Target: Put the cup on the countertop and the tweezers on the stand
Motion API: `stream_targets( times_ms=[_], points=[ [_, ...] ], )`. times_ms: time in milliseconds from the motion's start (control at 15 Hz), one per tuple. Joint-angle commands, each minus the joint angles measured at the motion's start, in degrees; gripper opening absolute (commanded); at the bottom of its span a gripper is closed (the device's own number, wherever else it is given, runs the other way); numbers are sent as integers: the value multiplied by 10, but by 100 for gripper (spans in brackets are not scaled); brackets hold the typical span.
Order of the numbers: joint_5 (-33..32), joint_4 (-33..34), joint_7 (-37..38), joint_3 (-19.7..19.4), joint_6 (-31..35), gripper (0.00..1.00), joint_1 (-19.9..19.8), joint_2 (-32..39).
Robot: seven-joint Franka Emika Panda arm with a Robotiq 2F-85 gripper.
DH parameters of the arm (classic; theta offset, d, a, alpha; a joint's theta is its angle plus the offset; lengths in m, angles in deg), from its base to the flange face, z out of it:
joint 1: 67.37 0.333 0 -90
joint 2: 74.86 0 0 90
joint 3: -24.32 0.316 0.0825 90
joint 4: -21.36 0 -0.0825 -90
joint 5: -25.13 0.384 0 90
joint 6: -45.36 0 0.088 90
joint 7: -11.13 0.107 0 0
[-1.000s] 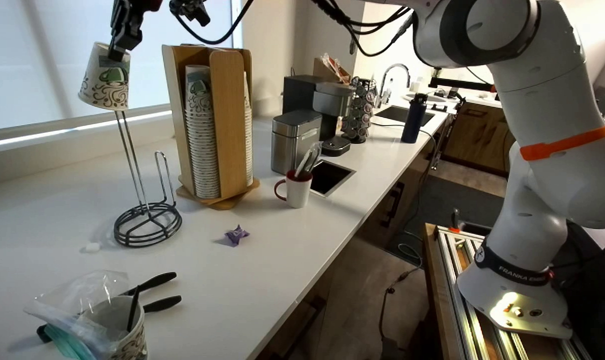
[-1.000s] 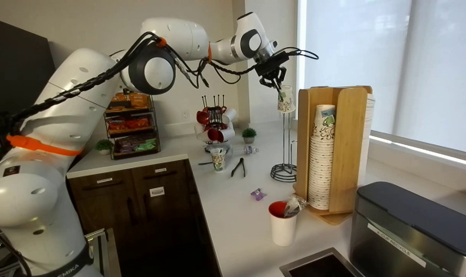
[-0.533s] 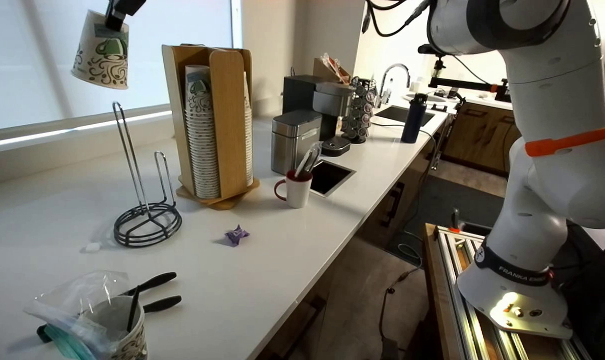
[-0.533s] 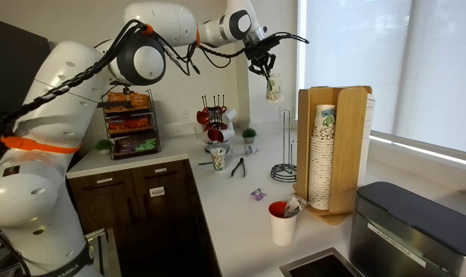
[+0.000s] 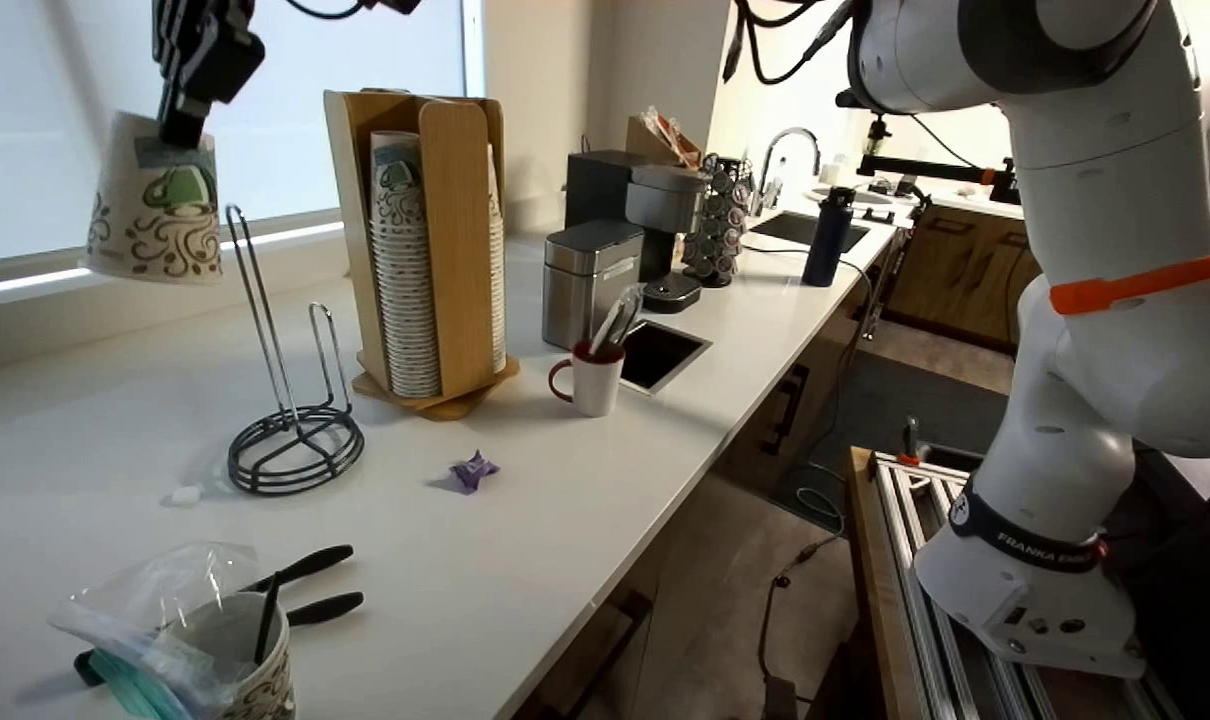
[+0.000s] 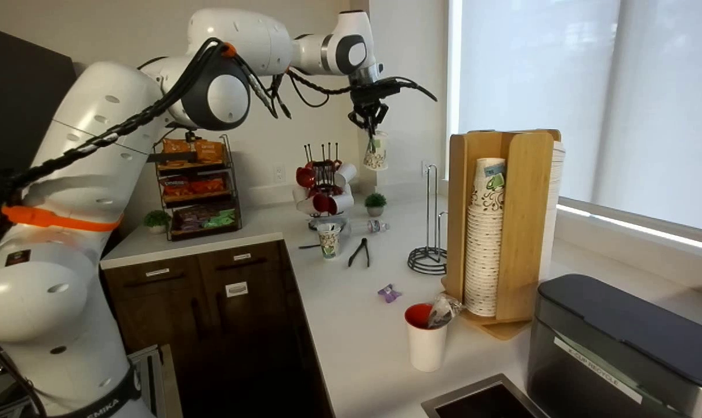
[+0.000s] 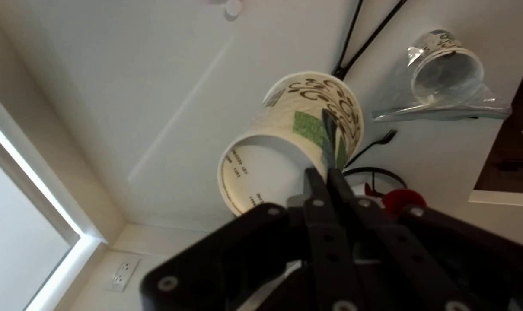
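“Exterior view or wrist view, where do you begin?”

“With the biggest thing, the countertop (image 5: 525, 560), long and white in both exterior views. Half the task should end there”

“And the wooden holder (image 5: 455, 250)?”

“It holds a stack of cups (image 5: 403, 290) upright, narrow ends up. I take it as background, though something to steer round”

“Why does the wire stand (image 5: 293, 416) matter?”

“Its tall loop bears nothing, now that the cup has been lifted off it. The tweezers lie on the countertop near it, legs spread”

“What is the gripper (image 7: 325, 176) doing, then?”

“It is clenched on the cup (image 5: 155, 205), near the edge of the narrow base as far as the wrist view tells. The cup hangs in the air, wide end down, apart from the wire stand”

“Why that way up?”

“My guess: the thin base edge suits a pinch, and the wide mouth should sit steadily when lowered. It looks like paper, so squeezing harder could crumple it”

“Anything smaller?”

“Just a purple scrap (image 5: 473, 468) on the countertop near the wire stand. I see no reason for its place”
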Motion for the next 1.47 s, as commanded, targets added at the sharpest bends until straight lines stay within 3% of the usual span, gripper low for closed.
stream_targets(
  times_ms=[0,133,467,533,1067,1200,1267,1400],
  points=[
    [-10,-26,22,-5,2,2,16,30],
    [-3,-19,10,0,0,6,10,31],
    [-3,-20,11,0,0,6,12,50],
    [-23,-21,17,-9,-6,2,23,53],
    [-211,-9,79,-77,-16,2,136,135],
    [-236,-1,101,-94,-7,2,151,154],
    [-207,5,98,-81,-14,2,139,158],
    [-211,-19,94,-79,0,6,139,147]
  ],
)
